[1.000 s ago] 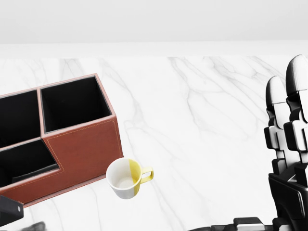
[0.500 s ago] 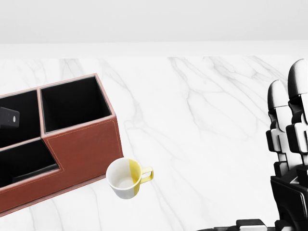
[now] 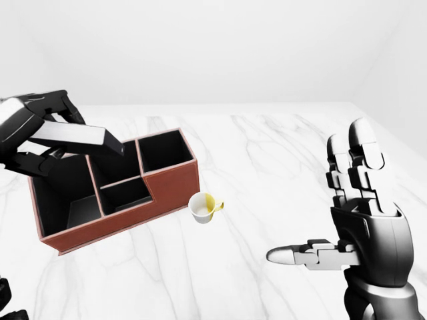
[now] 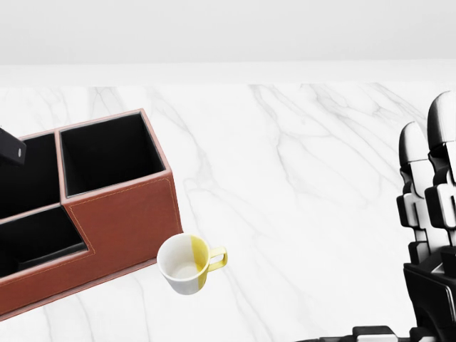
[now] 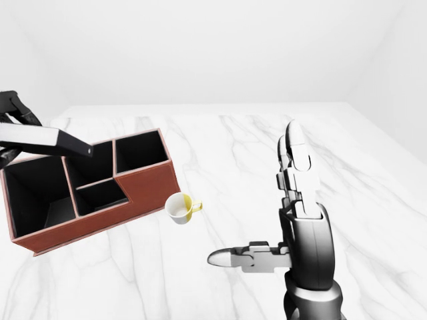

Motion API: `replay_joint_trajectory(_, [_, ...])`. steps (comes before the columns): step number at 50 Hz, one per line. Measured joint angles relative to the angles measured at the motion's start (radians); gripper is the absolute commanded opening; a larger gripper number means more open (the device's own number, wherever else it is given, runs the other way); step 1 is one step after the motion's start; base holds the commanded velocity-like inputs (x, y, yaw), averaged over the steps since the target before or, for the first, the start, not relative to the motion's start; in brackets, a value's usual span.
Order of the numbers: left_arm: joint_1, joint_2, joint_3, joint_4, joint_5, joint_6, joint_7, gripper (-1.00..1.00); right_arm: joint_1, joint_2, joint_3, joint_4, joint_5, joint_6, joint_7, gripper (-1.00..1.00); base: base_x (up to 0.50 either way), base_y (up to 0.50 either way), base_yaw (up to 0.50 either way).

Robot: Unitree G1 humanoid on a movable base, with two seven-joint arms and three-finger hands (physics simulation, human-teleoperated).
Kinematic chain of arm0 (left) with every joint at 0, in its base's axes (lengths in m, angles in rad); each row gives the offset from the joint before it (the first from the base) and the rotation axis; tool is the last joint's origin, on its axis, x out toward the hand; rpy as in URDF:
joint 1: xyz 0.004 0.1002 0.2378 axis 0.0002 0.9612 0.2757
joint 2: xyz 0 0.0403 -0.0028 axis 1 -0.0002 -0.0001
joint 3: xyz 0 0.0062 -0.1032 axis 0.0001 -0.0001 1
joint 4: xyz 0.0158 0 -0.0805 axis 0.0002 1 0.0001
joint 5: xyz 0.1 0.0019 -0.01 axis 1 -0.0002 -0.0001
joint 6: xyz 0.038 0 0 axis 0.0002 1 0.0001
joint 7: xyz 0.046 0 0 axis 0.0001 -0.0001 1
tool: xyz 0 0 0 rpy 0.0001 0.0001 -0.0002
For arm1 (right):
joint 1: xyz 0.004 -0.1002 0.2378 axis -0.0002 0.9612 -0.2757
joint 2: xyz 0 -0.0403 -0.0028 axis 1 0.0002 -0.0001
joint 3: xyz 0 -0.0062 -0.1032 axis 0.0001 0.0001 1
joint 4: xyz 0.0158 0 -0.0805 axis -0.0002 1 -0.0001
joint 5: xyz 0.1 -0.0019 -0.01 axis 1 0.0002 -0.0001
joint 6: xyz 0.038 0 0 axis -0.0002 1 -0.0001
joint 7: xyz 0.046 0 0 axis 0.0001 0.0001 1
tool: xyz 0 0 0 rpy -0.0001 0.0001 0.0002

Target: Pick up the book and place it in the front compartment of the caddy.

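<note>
My left hand (image 3: 48,132) is shut on the book (image 3: 83,138), a flat slab with a pale face and dark edge. It holds the book level above the left and middle compartments of the brown caddy (image 3: 160,189). The book's corner shows at the left edge of the head view (image 4: 11,151). The caddy has black insides and several compartments; it also shows in the head view (image 4: 125,217). My right hand (image 3: 337,223) is open and empty at the right, fingers upright, thumb pointing left.
A white and yellow mug (image 3: 203,207) stands on the marble table (image 3: 267,167) just right of the caddy's lower right corner, and shows in the head view (image 4: 187,264). A plain white wall lies beyond the table's far edge.
The book's corner rose from the bottom left of the head view up to above the caddy. My right hand sank a little at the right edge.
</note>
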Motion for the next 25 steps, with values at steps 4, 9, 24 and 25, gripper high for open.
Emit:
replay_joint_trajectory(4, [-0.016, -0.010, -0.023, 0.015, 0.028, 0.000, 0.000, -0.91, 0.005, 0.002, -0.004, 0.000, 0.001, 0.000, 0.003, 1.00, 0.00, 0.00, 0.00])
replay_joint_trajectory(9, [-0.035, -0.022, -0.048, 0.038, 0.061, 0.000, 0.000, -0.91, 0.010, 0.004, -0.010, 0.000, 0.003, 0.000, 0.006, 1.00, 0.00, 0.00, 0.00])
replay_joint_trajectory(24, [-0.070, -0.030, -0.080, 0.100, 0.138, 0.000, 0.000, -0.92, 0.027, 0.009, -0.013, 0.000, 0.001, 0.000, 0.009, 1.00, 0.00, 0.00, 0.00])
replay_joint_trajectory(25, [-0.072, -0.029, -0.081, 0.104, 0.140, 0.000, 0.000, -0.91, 0.027, 0.010, -0.012, 0.000, 0.000, 0.000, 0.009, 1.00, 0.00, 0.00, 0.00])
